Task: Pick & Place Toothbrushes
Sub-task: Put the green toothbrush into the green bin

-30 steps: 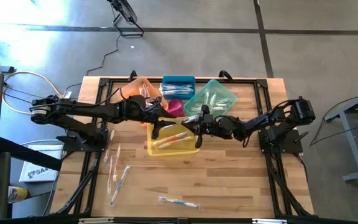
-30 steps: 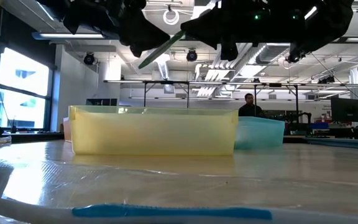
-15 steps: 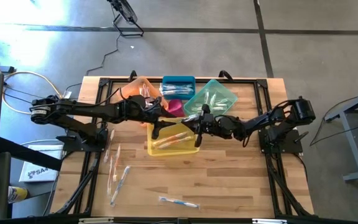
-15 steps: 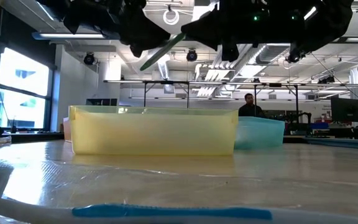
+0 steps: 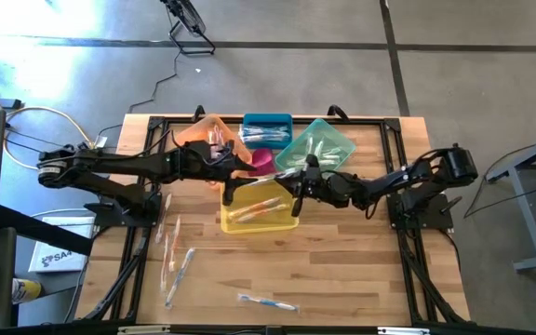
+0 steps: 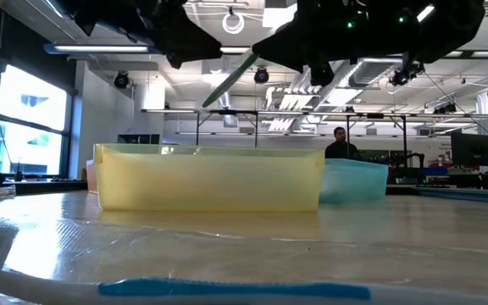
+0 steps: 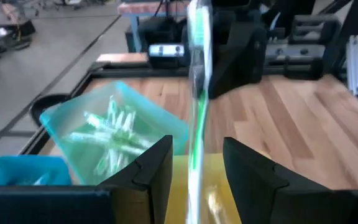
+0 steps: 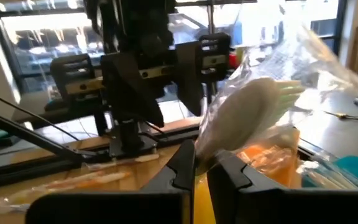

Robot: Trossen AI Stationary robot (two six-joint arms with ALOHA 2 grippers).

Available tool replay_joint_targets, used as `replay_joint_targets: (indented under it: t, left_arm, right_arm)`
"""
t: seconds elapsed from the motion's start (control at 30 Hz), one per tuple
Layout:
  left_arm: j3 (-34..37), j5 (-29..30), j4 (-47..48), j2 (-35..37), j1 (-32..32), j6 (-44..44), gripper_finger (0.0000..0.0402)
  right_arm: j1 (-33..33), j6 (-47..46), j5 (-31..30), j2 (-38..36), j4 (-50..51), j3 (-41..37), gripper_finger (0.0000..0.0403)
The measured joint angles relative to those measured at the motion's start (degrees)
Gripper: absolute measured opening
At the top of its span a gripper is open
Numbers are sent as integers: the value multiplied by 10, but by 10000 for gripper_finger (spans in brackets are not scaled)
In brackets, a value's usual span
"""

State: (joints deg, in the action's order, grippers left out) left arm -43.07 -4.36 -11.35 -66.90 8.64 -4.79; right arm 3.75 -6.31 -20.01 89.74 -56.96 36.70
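On the high view, the left pincer (image 5: pixel 234 177) has backed off a little toward its own side. The right pincer (image 5: pixel 298 180) has drawn slightly back toward its base. Both hover over the yellow translucent plastic bin (image 5: pixel 226 223). The teal translucent plastic bin (image 5: pixel 342 149) lies just behind the right pincer. Several loose wrapped toothbrushes (image 5: pixel 175 261) lie well apart from both pincers, on the bare wooden table (image 5: pixel 342 270).

At table height, the thin green-accented toothbrush in its clear wrapper (image 6: pixel 231 79) hangs tilted above the yellow bin. It now sits a touch lower and further toward the right arm than a moment ago.

From the left wrist, that toothbrush runs up between the left fingers (image 7: pixel 157 165). They stand wide on either side of it with a clear gap, so I judge this pincer has let go. Beyond it, the teal bin already holds a pile of green toothbrushes (image 7: pixel 114 127).

From the right wrist, the fingers (image 8: pixel 182 168) are pinched narrow on the wrapper near the whitish head end.

I read this as a handover just finished. The right pincer now carries the brush alone, and the teal bin looks to me like its likely destination. The hold is on crinkly wrapper, so it may slip or swing.
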Motion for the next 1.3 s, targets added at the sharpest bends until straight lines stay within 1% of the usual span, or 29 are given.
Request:
replay_joint_targets:
  t: [0.17,0.43,0.53,0.63,0.73,0.9,0.97,1.03,1.23,1.3]
  left_arm:
    - [0,9,62,21,0,4,139]
    - [0,9,80,22,0,7,139]
    - [0,9,86,22,0,7,139]
    - [0,9,86,22,0,7,139]
    - [0,9,86,22,0,7,139]
    - [0,9,85,22,0,8,139]
    - [0,9,85,22,0,8,139]
    - [0,9,85,22,0,8,139]
    - [0,9,85,21,0,9,139]
    - [0,9,85,21,0,9,139]
  right_arm:
    - [0,-1,-72,-44,95,0,15]
    - [-4,-12,-154,-137,268,0,15]
    - [-17,-25,-163,-185,344,0,15]
    - [-47,-50,-162,-236,425,0,15]
    - [-87,-74,-137,-286,483,-8,15]
    - [-157,-98,-26,-330,462,-57,15]
    - [-181,-118,5,-332,433,-80,15]
    - [-202,-135,22,-331,411,-105,15]
    - [-240,-182,40,-302,342,-158,15]
    - [-249,-195,57,-290,311,-167,15]
